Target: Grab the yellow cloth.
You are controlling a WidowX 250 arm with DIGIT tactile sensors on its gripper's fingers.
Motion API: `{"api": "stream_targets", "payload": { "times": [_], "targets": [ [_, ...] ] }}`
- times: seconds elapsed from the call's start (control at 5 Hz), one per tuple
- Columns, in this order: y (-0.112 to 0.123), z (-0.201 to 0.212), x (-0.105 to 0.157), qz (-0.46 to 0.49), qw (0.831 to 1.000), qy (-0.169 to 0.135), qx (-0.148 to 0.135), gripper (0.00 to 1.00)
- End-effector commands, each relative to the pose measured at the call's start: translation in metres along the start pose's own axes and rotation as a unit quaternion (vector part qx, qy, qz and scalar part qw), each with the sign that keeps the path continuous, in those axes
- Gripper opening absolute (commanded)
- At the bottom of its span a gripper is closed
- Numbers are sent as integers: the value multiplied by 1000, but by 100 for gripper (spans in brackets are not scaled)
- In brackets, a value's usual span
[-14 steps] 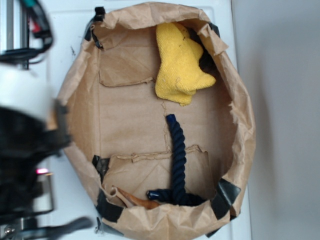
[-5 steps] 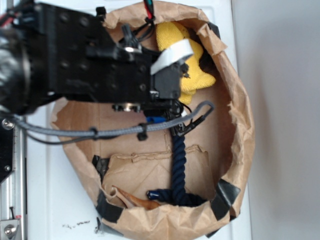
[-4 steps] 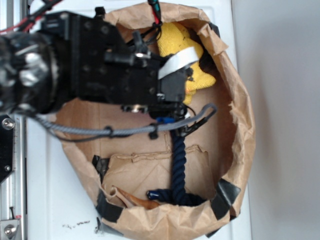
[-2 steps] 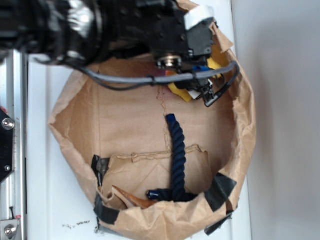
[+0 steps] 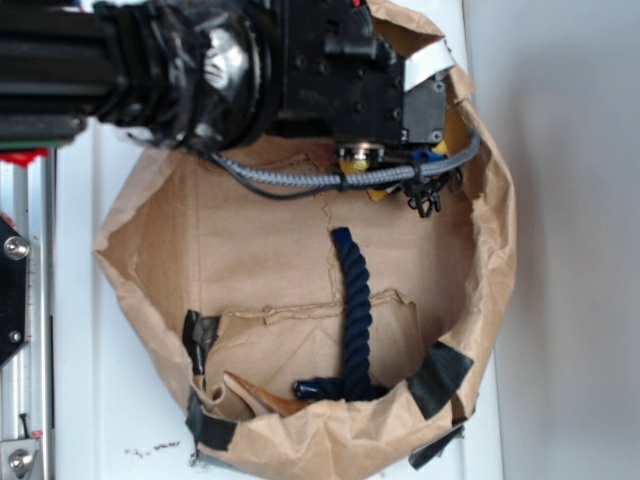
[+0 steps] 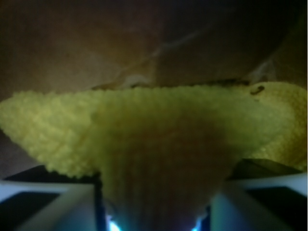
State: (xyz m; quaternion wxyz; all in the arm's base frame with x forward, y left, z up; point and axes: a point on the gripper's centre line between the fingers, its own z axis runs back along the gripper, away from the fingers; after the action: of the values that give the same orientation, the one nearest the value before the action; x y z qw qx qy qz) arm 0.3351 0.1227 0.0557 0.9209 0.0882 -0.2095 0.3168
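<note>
The yellow cloth (image 6: 144, 120) fills the wrist view, a terry fold that narrows down into the gap between my two pale fingers (image 6: 57, 202). My gripper (image 6: 154, 211) is open, with the cloth lying between its jaws. From the exterior view the black arm covers the back right of the paper bag. My gripper (image 5: 415, 150) points down there and its fingertips are hidden. Only small yellow slivers of the cloth (image 5: 378, 193) show under the arm.
A dark navy twisted rope (image 5: 352, 300) lies in the brown paper bag (image 5: 492, 260) from the middle to the front wall. Black tape (image 5: 437, 378) patches the bag's front corners. An orange-brown scrap (image 5: 262, 398) lies at the front left. A metal rail (image 5: 20, 300) runs along the left.
The arm came in from the left, then moved toward the back right of the bag and lower over the cloth, which it now almost wholly covers. The rope has not moved.
</note>
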Motion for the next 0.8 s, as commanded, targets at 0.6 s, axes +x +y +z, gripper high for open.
{"api": "stream_targets", "payload": {
  "times": [0.6],
  "targets": [
    [-41,151,-20,-100,965,122,-209,0]
  ]
}}
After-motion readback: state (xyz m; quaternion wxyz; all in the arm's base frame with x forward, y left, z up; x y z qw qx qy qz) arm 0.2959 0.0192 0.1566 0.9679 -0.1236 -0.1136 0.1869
